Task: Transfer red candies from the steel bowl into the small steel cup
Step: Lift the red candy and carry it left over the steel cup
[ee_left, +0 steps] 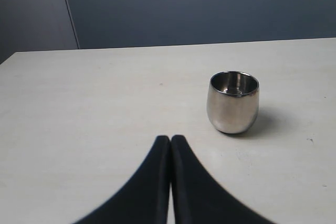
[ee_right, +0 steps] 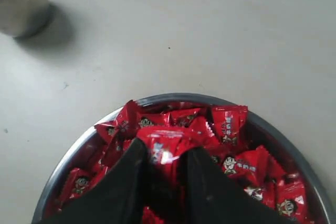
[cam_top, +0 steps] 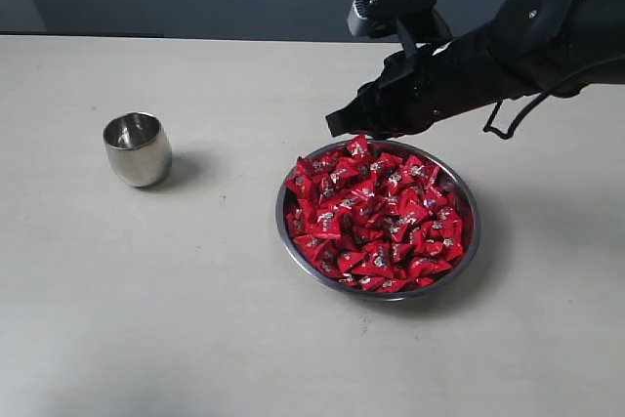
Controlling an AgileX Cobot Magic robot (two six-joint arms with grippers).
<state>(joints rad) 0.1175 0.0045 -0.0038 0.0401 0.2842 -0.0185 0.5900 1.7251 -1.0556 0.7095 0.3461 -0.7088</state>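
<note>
Right claw (ee_right: 164,153) clamped on red candy (ee_right: 168,141), over steel bowl (ee_right: 176,98), left claw (ee_left: 170,140) together

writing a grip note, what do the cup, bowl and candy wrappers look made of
Small steel cup: polished metal, likely steel, mirror-like reflections. Steel bowl: same shiny metal, bright thin rim. Red candies: glossy film wrappers, probably plastic, glints and crimped ends.
</note>
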